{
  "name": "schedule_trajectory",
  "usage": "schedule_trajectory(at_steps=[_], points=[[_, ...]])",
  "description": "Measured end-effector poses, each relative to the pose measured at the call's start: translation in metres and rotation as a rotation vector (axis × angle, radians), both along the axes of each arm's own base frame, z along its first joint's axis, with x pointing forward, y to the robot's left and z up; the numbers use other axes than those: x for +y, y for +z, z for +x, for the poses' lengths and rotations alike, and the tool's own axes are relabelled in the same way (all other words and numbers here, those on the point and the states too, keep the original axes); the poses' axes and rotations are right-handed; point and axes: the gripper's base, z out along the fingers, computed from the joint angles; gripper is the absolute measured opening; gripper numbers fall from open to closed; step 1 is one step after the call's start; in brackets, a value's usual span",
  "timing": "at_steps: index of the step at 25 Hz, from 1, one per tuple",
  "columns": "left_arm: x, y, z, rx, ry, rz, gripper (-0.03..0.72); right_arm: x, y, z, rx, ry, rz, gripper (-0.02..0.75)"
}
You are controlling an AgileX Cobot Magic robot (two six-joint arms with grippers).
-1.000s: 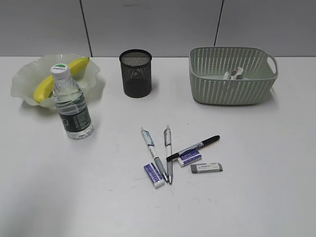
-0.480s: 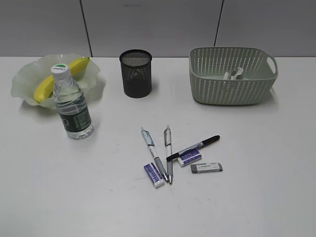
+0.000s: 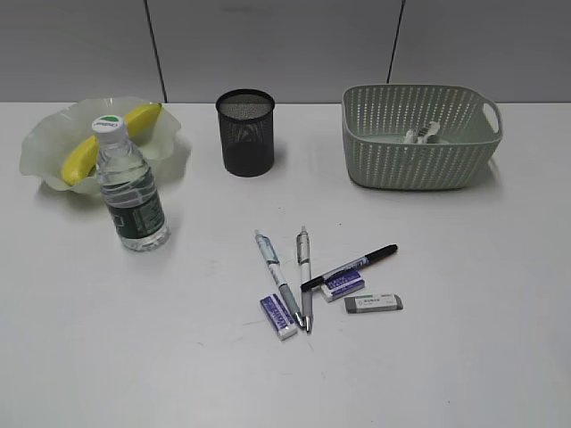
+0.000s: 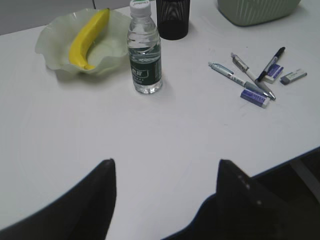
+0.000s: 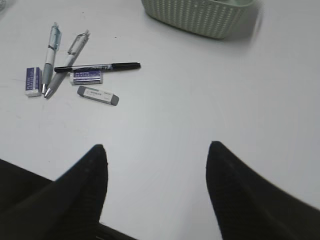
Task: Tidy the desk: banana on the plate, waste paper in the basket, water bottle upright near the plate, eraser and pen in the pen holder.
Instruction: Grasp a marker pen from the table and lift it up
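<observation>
Nothing moved; basket (image 5: pixel 200 17) top cut off, waste paper (image 3: pixel 421 134) half-hidden inside.

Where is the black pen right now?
In the exterior view the black pen lies right of centre on the desk, its lower end across a silver pen, beside the erasers.

1. The surface (image 3: pixel 464 357) is plain white, smooth and matt.
2. The plate (image 3: pixel 36 152) looks like pale green translucent glass, glossy, with a wavy rim.
3. The water bottle (image 3: pixel 131 192) is clear, shiny plastic with a dark green label and a white cap.
4. The pen holder (image 3: pixel 245 134) is black metal mesh, matt.
5. The basket (image 3: pixel 419 147) is pale green plastic with perforated, woven-look sides.
6. The banana (image 4: pixel 87 37) has smooth yellow skin.
7. The waste paper (image 3: pixel 421 134) is crumpled white-and-grey paper.
</observation>
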Motion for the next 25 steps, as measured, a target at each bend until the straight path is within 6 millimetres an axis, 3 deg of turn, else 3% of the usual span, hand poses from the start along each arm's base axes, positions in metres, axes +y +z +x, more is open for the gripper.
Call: schedule_trajectory(at_steps=[7, 13, 19, 25], points=[[-0.002, -0.003, 0.008, -0.049, 0.008, -0.022, 0.47, 0.014, 0.012, 0.082, 0.143, 0.039, 0.018, 0.494], [-0.002, -0.002, 0.009, -0.054, 0.009, -0.025, 0.47, 0.047, 0.007, 0.14, 0.256, 0.126, -0.012, 0.494], [-0.002, -0.002, 0.009, -0.054, 0.009, -0.025, 0.468, 0.097, -0.019, 0.186, 0.459, 0.108, -0.048, 0.494], [-0.002, -0.002, 0.009, -0.054, 0.009, -0.025, 0.468, 0.134, -0.051, 0.217, 0.725, -0.004, -0.068, 0.494]])
